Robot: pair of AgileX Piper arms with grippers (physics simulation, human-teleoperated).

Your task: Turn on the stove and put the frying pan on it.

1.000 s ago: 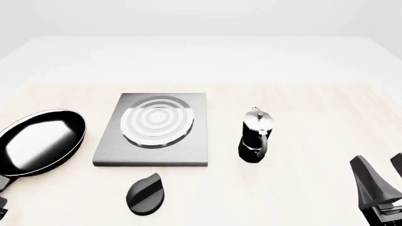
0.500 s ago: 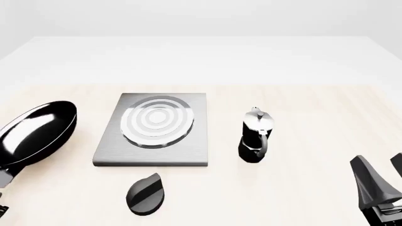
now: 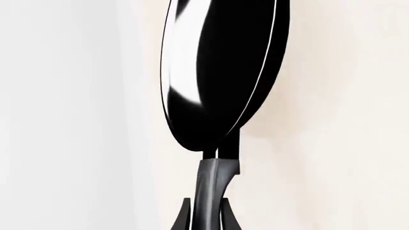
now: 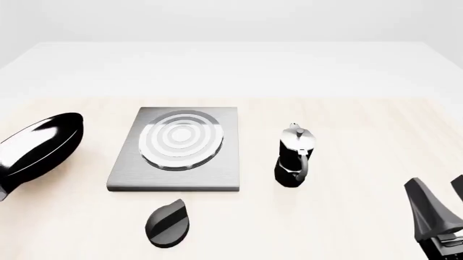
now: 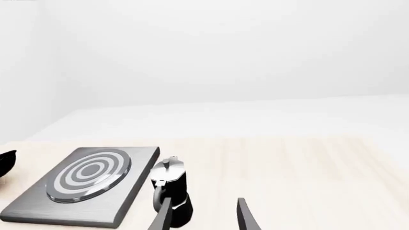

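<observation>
Two arms work a pale wooden counter (image 4: 347,216), though only the right tool (image 4: 439,208) shows in the front view, low at the right edge with its dark fingers (image 4: 423,208) spread apart and nothing between them. At the far left of that view the pan (image 4: 36,146) is off the counter and tipped steeply on edge, its glossy black inside catching a white glare, its handle running down out of the picture's left edge. The left wrist view shows the left tool (image 3: 206,218) clamped on the handle (image 3: 214,184), a finger on each side of it, with the pan's broad, glossy black face beyond and its black rim plain to see. The stove (image 4: 173,176) lies flat near the middle of the counter, just right of the pan and apart from it, its ringed silver burner (image 4: 181,140) bare. The black oval knob (image 4: 168,223) sits on the counter just in front of the slab, untouched. A small black-and-silver moka pot (image 4: 295,157) stands upright to the right of the stove, between it and the right tool. In the right wrist view the spread fingers (image 5: 246,215) point toward the moka pot (image 5: 171,189), with the stove (image 5: 121,196) beside it.
</observation>
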